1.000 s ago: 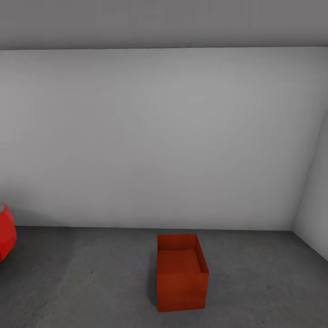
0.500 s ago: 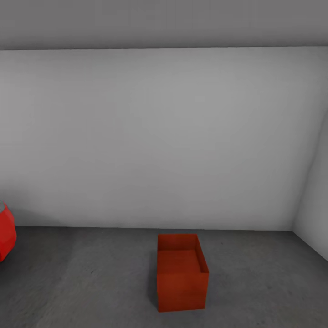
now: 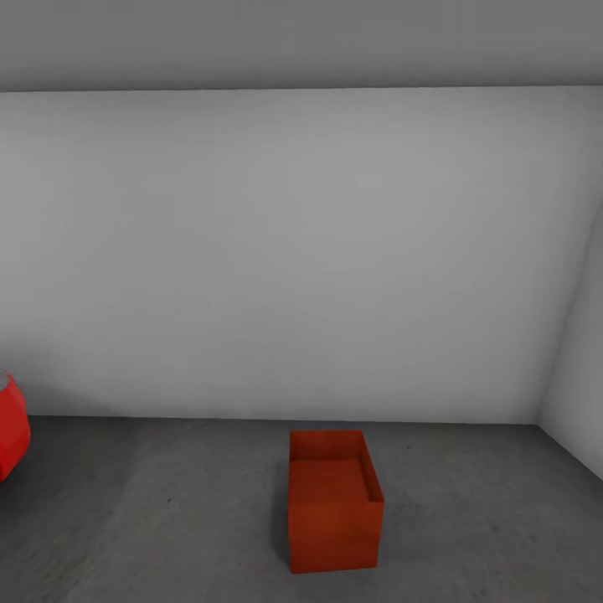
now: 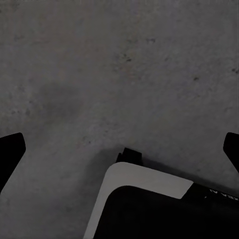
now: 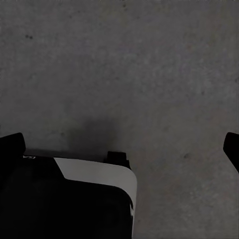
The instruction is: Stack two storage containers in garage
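A storage container point(image 3: 335, 502) stands on the floor point(image 3: 167, 519) of the garage, a little right of centre in the head view and close to the white back wall point(image 3: 285, 251). It is a plain red-orange rectangular bin with smooth straight walls and an open top; its inside is the same colour, shaded darker along the far wall. It could be two bins stacked, as the box looks tall, but no seam can be made out. Well apart from it, at the left edge, is part of a rounded glossy bright-red object point(image 3: 10, 435).

The left gripper point(image 4: 119, 149) hangs over bare mottled concrete, its dark fingertips point(image 4: 11, 149) wide apart with nothing between them. The right gripper point(image 5: 122, 149) likewise points at concrete, its fingertips point(image 5: 12, 145) spread and empty. A white-and-black part of the robot's base point(image 4: 144, 199) sits beneath each.
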You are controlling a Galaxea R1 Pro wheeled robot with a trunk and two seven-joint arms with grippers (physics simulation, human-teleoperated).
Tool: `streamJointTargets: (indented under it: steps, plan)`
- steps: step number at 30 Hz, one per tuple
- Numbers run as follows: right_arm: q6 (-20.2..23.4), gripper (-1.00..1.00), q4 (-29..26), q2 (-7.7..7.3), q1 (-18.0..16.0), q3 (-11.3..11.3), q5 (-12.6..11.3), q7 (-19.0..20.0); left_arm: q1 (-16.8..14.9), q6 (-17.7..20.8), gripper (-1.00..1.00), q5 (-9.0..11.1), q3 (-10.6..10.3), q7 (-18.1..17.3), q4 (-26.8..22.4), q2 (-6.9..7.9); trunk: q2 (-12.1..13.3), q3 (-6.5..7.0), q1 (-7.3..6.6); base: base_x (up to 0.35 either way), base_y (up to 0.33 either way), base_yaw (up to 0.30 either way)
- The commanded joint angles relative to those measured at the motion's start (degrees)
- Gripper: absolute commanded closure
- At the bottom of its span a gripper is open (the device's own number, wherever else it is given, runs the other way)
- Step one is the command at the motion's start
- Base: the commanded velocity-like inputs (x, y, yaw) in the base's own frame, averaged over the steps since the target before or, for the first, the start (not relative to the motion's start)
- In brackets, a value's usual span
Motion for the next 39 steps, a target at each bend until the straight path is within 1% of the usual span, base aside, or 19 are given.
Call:
streamJointTargets:
  steps: [1, 39]
  plan:
    - [-0.38, -1.0, 0.18, 0.06, -0.09, 0.37, -0.09, -0.14, -0.04, -0.13, -1.0, 0.46, -0.46, 0.16, 0.0, 0.0, -0.07, -0.09, 0.01, 0.0, 0.0, 0.0]
    - [-0.66, -1.0, 0.18, 0.17, -0.08, 0.17, -0.18, -0.32, -0.04, -0.13, -1.0, 0.55, -0.34, 0.16, -0.01, 0.04, -0.07, -0.09, 0.01, 0.0, 0.0, 0.0]
